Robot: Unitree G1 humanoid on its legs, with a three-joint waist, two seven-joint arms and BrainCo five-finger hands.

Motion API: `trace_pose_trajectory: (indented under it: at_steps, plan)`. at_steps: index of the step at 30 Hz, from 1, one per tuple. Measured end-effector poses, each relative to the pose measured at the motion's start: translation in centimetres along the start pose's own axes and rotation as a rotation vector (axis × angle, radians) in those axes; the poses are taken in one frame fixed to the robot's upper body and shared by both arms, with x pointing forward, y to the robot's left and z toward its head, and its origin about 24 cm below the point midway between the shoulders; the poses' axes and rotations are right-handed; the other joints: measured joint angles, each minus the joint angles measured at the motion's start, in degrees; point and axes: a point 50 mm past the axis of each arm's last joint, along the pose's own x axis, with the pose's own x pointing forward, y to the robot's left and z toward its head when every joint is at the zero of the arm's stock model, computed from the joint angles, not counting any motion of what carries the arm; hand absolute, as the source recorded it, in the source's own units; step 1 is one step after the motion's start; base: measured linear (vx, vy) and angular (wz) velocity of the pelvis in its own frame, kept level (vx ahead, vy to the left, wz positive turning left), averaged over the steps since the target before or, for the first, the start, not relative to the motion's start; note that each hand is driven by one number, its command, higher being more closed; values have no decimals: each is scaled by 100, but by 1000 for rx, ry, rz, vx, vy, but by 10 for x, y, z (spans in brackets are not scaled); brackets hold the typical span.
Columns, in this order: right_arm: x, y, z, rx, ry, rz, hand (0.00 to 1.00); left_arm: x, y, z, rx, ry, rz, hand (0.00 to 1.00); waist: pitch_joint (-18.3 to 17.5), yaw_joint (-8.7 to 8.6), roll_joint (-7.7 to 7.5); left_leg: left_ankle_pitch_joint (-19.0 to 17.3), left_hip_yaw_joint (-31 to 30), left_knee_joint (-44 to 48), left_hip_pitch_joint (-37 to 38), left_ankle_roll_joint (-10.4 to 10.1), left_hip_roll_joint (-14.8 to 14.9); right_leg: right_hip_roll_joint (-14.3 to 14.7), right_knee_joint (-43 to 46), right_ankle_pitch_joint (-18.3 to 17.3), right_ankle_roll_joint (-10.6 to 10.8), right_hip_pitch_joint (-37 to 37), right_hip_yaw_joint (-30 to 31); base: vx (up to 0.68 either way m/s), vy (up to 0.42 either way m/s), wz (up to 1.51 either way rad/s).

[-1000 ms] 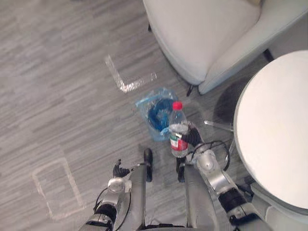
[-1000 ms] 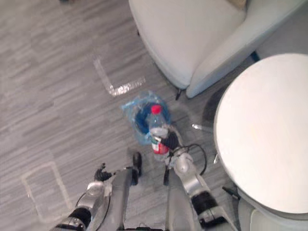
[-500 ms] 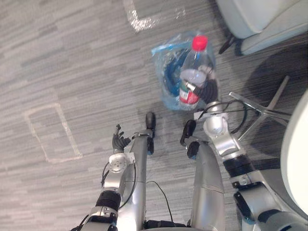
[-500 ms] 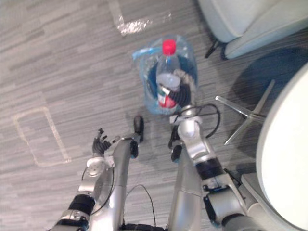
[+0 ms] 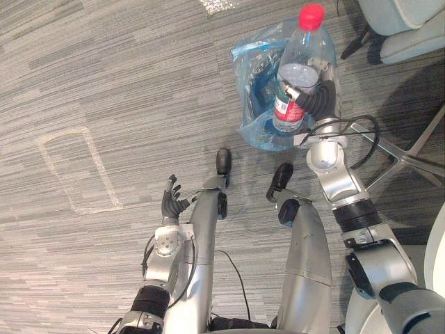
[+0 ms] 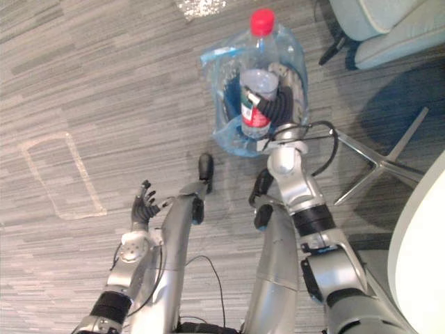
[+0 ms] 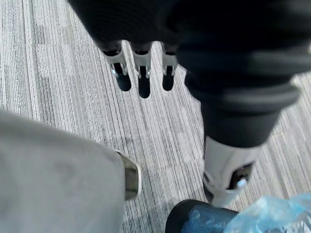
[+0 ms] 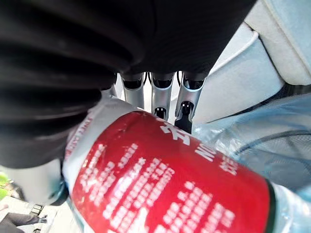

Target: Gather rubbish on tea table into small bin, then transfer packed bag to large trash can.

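Right hand (image 5: 318, 99), wrapped round the bottle (image 5: 297, 66), is hovering over the small bin (image 5: 250, 124); releasing off-centre could drop it onto the floor (image 5: 104, 83). Left hand (image 5: 172, 203) is hanging spread, near left.

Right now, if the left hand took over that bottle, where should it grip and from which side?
Likely the clear upper part of the bottle, just below the red cap, approached from the robot's left: the right hand is curled round the label band, leaving that end free.
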Motion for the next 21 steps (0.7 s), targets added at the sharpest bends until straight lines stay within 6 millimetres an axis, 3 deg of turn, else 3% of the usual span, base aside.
trace_pose_trajectory:
  at_steps: [10, 11, 16, 21]
  plan:
    - [17, -8, -11, -25, 60, -21, 100, -1, -6, 8, -9, -45, -52, 0, -35, -12, -5, 157, -56, -85, -286, -87, -66, -86, 159, -27, -52, -371, -33, -52, 5, 9]
    - [18, -8, -14, -31, 72, -18, 0, -1, -6, 9, -10, -49, -54, 0, -35, -16, -5, 182, -56, -86, -317, -86, -72, -97, 201, -28, -53, -414, -34, -81, 5, 7]
    - [17, -3, -22, -51, 108, 3, 0, 1, -6, 10, -30, -50, -53, 0, -36, -22, -4, 240, -63, -177, -367, -95, -73, -106, 209, -33, -79, -513, -39, -75, 3, 6]
    - [15, 11, -18, -44, 105, 46, 0, 18, 5, 1, -13, 2, -1, 0, -37, -72, -2, 318, -93, -166, -419, -120, -64, -105, 249, -29, -90, -564, -70, -64, 7, 2]
